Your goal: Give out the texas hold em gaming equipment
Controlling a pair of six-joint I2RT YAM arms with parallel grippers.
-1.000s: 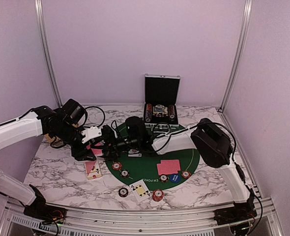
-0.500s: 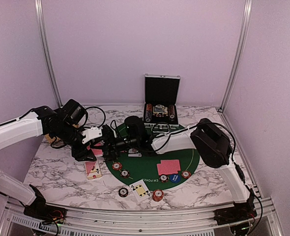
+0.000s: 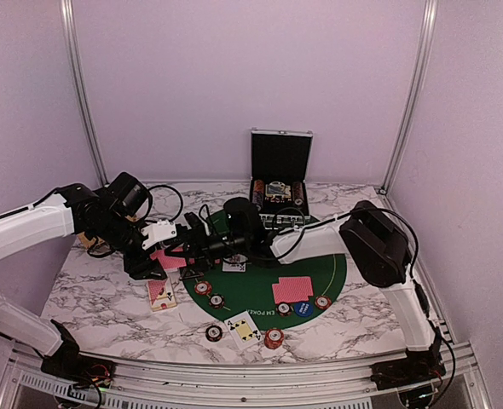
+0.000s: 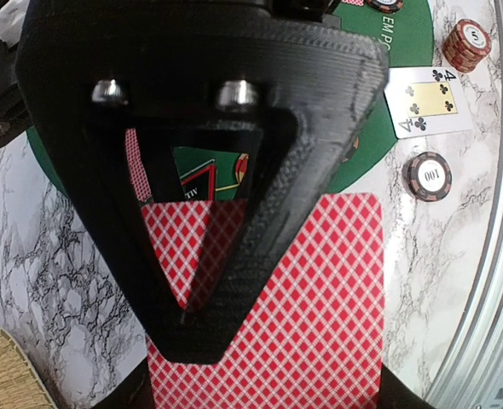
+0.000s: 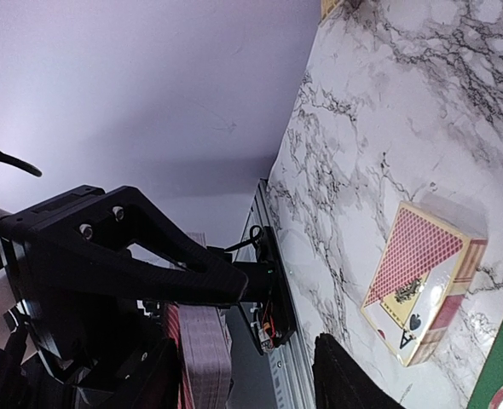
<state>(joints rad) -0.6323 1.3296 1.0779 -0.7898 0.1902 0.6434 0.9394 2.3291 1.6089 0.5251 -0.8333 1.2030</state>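
In the last second my right gripper (image 3: pixel 189 249) moved slightly right and narrowed, jaws still apart, around the stack of red-backed playing cards (image 4: pixel 320 298) that my left gripper (image 3: pixel 161 259) clamped above the left edge of the round green felt mat (image 3: pixel 335 271): a card pull looked imminent. The mat read "EM POKER"; a dark round chip (image 4: pixel 428 176) read "100"

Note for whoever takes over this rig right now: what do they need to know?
Left claw shut on the red-backed card deck, at the left edge of the round green felt mat. Right claw open, at that deck. Done: red-backed cards, a blue disc and red-and-white poker chips on the mat; a face-up four of clubs on the marble table. Probably left: more cards from the deck, more chips from the open metal case.
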